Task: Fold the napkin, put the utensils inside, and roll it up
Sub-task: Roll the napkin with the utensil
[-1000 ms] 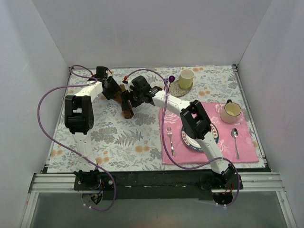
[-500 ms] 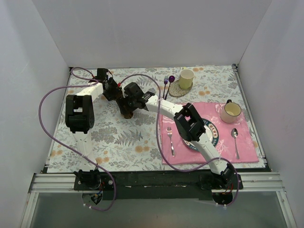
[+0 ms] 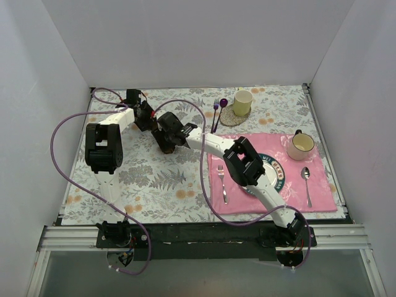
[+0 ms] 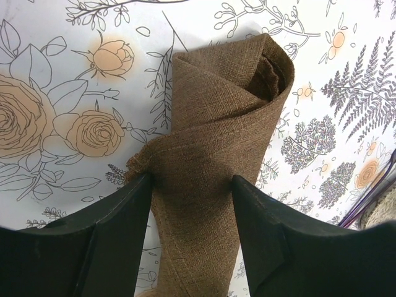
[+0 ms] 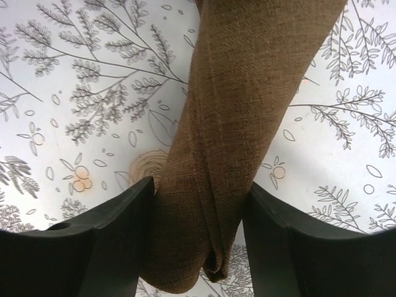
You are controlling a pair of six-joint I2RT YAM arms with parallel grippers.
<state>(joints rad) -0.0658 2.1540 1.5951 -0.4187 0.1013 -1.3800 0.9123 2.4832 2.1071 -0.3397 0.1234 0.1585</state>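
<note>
The napkin is a dark brown cloth rolled into a tube, lying on the floral tablecloth at the back left (image 3: 166, 147). My left gripper (image 3: 151, 121) clasps one end of the roll (image 4: 216, 136), a finger pressed on each side (image 4: 192, 185). My right gripper (image 3: 169, 133) clasps the other end (image 5: 247, 105) the same way (image 5: 199, 185). What is inside the roll is hidden. A silver fork (image 3: 221, 184) and a silver spoon (image 3: 306, 184) lie on the pink placemat (image 3: 322, 198). A purple fork and spoon (image 3: 218, 108) lie at the back.
A plate (image 3: 279, 175) sits on the pink mat under my right forearm, with a mug (image 3: 301, 146) at its back right. A pale yellow cup (image 3: 242, 102) stands on a round coaster at the back. White walls close in three sides.
My right arm has come down and its gripper has turned a little and closed further on the napkin roll. The left arm has hardly moved.
</note>
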